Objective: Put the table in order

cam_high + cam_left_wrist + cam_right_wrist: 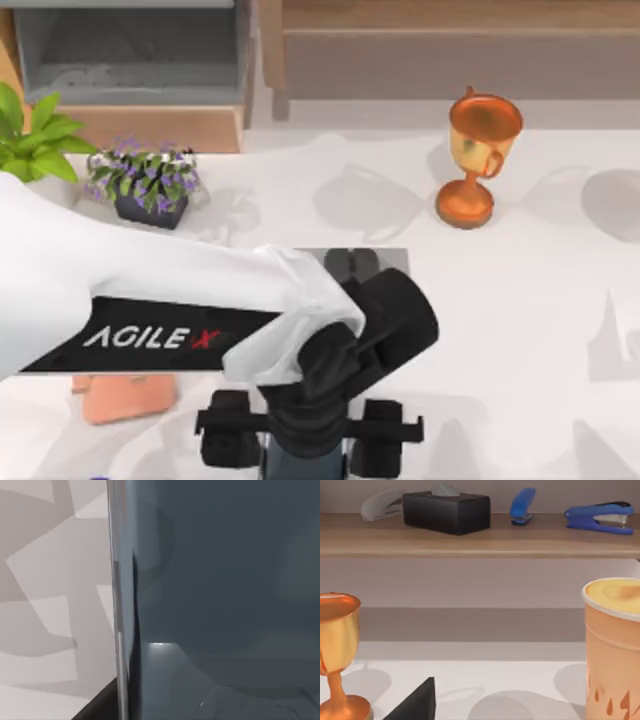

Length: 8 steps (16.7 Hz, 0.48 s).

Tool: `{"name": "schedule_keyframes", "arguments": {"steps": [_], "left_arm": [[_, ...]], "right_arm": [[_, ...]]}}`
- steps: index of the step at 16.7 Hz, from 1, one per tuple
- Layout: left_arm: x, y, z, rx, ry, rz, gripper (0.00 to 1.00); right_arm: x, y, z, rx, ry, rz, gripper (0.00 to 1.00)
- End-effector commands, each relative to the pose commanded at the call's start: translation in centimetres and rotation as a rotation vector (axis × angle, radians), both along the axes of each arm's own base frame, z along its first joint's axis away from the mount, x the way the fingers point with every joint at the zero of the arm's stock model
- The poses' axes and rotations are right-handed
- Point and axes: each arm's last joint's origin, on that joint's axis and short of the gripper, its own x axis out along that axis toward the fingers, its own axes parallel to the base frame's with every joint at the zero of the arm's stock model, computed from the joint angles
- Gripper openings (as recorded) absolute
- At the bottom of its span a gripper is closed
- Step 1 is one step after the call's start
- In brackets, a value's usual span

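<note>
My left arm reaches in from the left over the white marbled table [540, 330]. Its gripper [305, 432] hangs near the front edge, open, with a dark blue-grey object [305, 465] standing between the jaws. That object [225, 590] looms very close in the left wrist view, showing a silvery edge, and I cannot tell what it is. One black finger [97, 707] sits just beside that edge. A black part of my right gripper [415, 702] pokes into the right wrist view, low over the table.
A grey square mat [385, 258] lies mid-table, partly under the arm. A copper trophy [478, 150] stands behind it, a purple flower pot [148, 182] and green plant [35, 140] at back left, a salmon object [125, 398] at front left. An orange cup [612, 645] stands near the right gripper; the wooden shelf [480, 540] carries staplers and a black box.
</note>
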Motion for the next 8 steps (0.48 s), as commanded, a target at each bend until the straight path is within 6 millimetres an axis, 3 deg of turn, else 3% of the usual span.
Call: {"name": "schedule_keyframes", "arguments": {"steps": [6,8], "left_arm": [[0.00,0.00,0.00,0.000,0.000,0.000,0.00],[-0.04,0.07,0.86,-0.005,-0.007,-0.006,0.00]], "right_arm": [[0.00,0.00,0.00,0.000,0.000,0.000,1.00],[0.00,0.00,0.00,0.000,0.000,0.000,1.00]]}}
